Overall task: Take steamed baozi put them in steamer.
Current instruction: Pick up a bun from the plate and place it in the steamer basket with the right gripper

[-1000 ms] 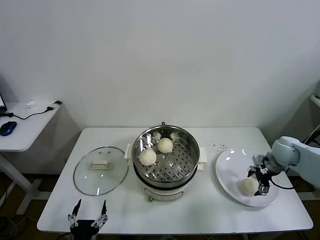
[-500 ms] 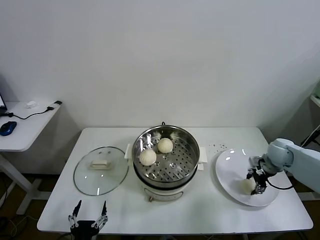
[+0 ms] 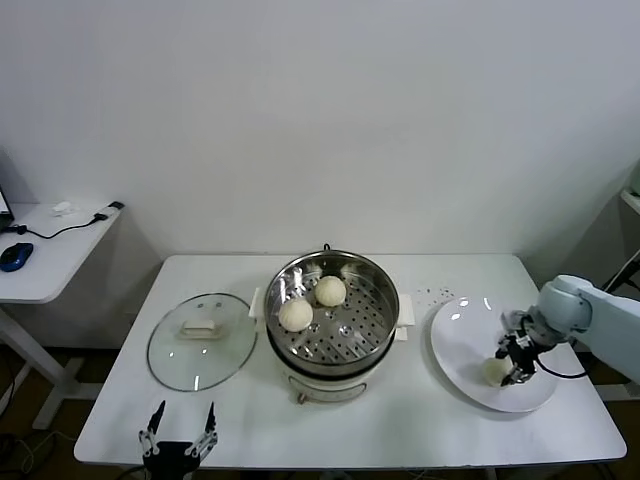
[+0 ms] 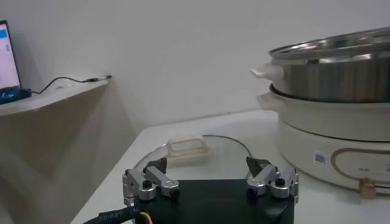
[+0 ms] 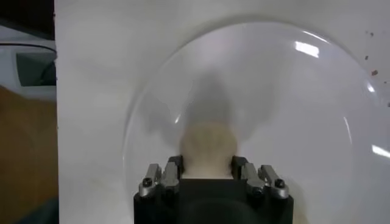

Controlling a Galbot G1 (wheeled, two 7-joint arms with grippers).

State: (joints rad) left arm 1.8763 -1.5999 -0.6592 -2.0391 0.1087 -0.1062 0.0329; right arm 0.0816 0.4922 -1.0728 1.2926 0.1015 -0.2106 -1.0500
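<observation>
White laminate covers the surface (image 3: 420, 420) that carries the steamer, lid and plate in the head view. At its middle stands the steamer (image 3: 332, 318), a round shiny stainless-steel basket with a perforated bottom set on a white electric pot base with side handles. Two steamed baozi, smooth cream-white domed buns, lie inside it toward the far left part of the basket: one (image 3: 295, 314) nearer the left wall and one (image 3: 331, 290) just behind and to the right of it, close together. To the left of the steamer a round glass lid with a white handle (image 3: 200, 338) lies flat on the surface. To the right of the steamer rests a flat white round plate (image 3: 462, 330), and on its near middle part sits a third cream-white baozi (image 3: 494, 371). The right gripper (image 3: 517, 372) is down on that plate, its dark fingers closed against the two sides of the bun; the right wrist view shows the bun (image 5: 208, 147) pinched between the two fingertip pads (image 5: 172, 173) with the plate's rim (image 5: 140, 122) curving around it. The left gripper (image 3: 178, 432) hangs low at the near edge of the surface, in front of the glass lid, fingers spread wide with nothing between them; its own wrist view shows the spread fingers (image 4: 152, 181), the lid (image 4: 201, 146) lying beyond them and the steamer's side (image 4: 335, 85) beside it.
</observation>
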